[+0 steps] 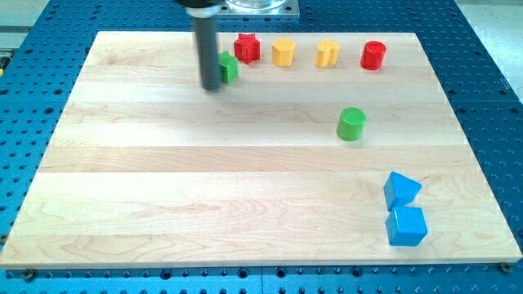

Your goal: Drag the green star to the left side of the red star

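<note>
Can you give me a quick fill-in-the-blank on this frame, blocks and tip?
1. My tip touches the ____ star's side toward the view's left.
2. The green star lies to the view's ____ of the red star.
3. Near the view's bottom right sit two ____ blocks.

Missing words: green; left; blue

You get one view only, high, angled down across the wooden board, whole board in frame, blue perforated table around it.

Board: pale wood grain. Stars: green star, red star. Blocks: two yellow, red and green cylinders, two blue.
</note>
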`<action>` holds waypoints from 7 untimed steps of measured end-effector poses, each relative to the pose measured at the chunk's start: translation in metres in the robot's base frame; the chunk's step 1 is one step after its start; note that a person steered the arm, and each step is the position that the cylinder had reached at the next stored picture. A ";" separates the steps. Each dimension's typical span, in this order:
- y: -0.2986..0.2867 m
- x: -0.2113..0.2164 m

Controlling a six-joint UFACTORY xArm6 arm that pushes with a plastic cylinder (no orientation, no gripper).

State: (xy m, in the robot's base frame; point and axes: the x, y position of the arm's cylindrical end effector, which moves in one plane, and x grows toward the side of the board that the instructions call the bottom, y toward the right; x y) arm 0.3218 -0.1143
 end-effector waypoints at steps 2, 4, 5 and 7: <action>0.006 0.033; 0.067 0.022; 0.017 0.012; 0.085 0.057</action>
State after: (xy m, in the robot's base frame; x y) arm 0.3793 -0.0298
